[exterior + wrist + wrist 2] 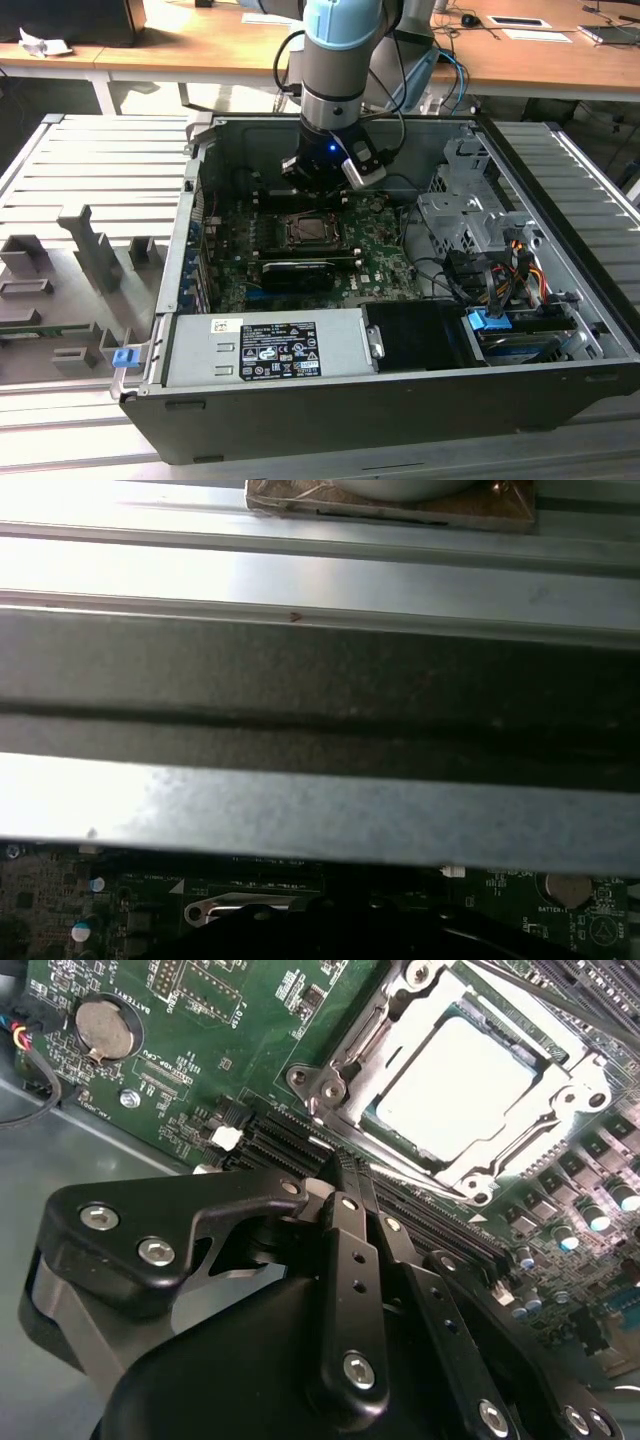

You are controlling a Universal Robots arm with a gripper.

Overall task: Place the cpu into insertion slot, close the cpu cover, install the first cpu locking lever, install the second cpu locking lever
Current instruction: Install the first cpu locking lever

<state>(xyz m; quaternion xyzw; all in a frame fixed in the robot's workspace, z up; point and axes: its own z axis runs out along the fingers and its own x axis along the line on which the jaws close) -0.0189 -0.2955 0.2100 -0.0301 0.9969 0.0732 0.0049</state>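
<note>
The gripper (pixel 345 1172) is hovering just beside the insertion slot (pixel 325 1088) at the motherboard's (pixel 200 1050) middle, fingers pressed together on nothing, probably forming a narrow pushing tip, while the cpu (pixel 455 1085) is lying seated in it under the lowered cpu cover (pixel 565 1110).

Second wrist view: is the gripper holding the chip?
No, the chip lies flat on the green board, framed by the metal cover, apart from the gripper.
</note>
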